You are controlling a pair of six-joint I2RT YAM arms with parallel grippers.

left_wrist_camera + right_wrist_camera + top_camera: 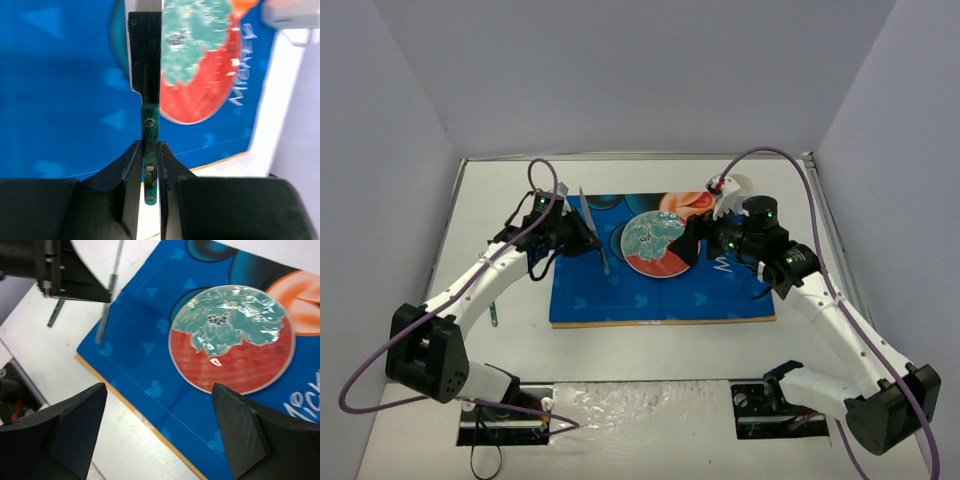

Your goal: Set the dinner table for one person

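L gripper pinched tight on knife handle, blade over placemat just left of plate; R gripper jaws wide apart, holding nothing, above plate's near rim; dinner table under mat, bare strip at every mat edge.

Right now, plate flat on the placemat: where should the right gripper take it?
Likely the right rim of the plate, one finger over the lip, one under. It lies flat on the blue placemat, so only the raised edge offers a hold. The open right gripper hovers on that side; the knife in the left gripper crowds the other.
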